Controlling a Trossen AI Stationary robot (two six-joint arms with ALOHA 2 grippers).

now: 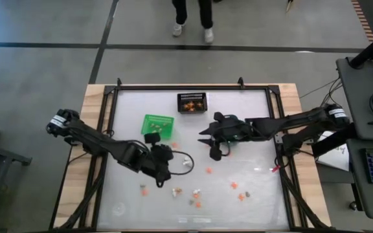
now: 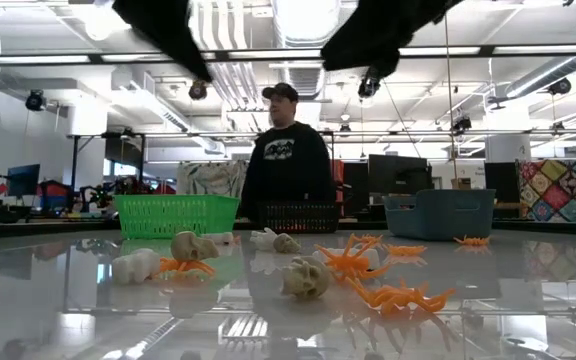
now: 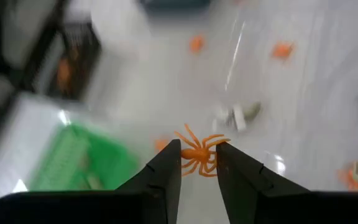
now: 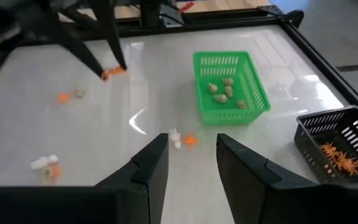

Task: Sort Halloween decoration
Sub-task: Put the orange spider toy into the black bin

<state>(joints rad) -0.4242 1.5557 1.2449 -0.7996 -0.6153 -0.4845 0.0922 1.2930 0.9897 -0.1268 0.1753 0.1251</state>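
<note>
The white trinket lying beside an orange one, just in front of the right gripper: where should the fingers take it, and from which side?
Grip the white trinket across its narrow middle, coming straight down from above. It lies flat on the table; an orange piece sits close beside it, so set the fingers clear of that side.

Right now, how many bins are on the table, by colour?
Green bin: 1
Black mesh bin: 1
Blue-grey bin: 1
Total: 3
</note>
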